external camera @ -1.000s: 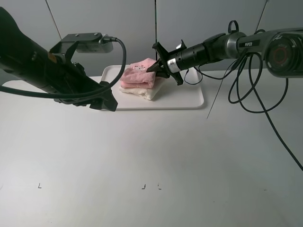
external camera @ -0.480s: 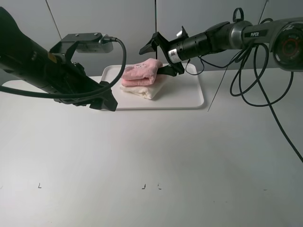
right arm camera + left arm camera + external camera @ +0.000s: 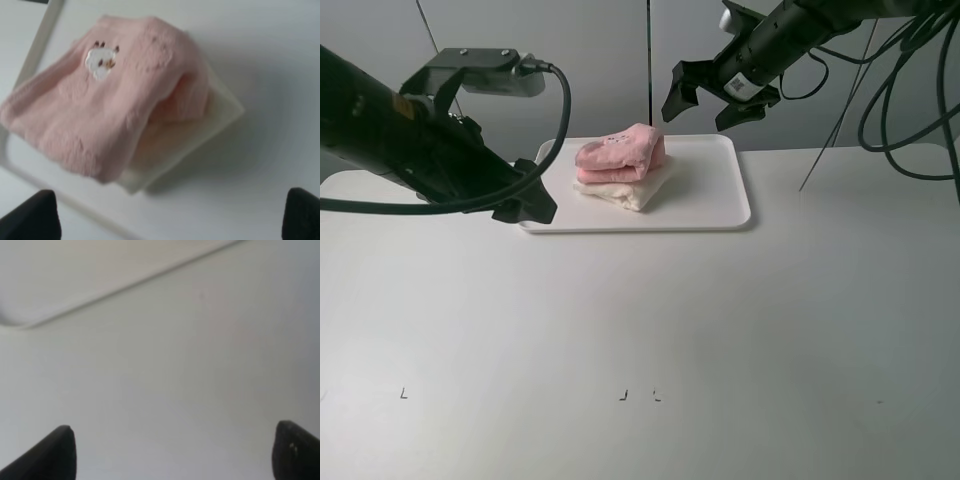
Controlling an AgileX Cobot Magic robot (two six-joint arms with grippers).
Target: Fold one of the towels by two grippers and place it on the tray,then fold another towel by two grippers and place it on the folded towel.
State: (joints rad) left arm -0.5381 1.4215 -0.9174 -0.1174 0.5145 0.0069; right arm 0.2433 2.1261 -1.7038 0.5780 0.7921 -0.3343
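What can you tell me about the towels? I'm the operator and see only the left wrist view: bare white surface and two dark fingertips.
Observer: The pink towel lies folded on the cream towel, both on the white tray.
Operator: Is the right gripper holding either?
Observer: No. The right gripper hangs open above the tray's far edge, clear of the stack.
Operator: Any detail on the pink one?
Observer: The right wrist view shows a small white animal patch stitched on top.
Operator: And my gripper?
Observer: The left gripper is open at the tray's left end, holding nothing.
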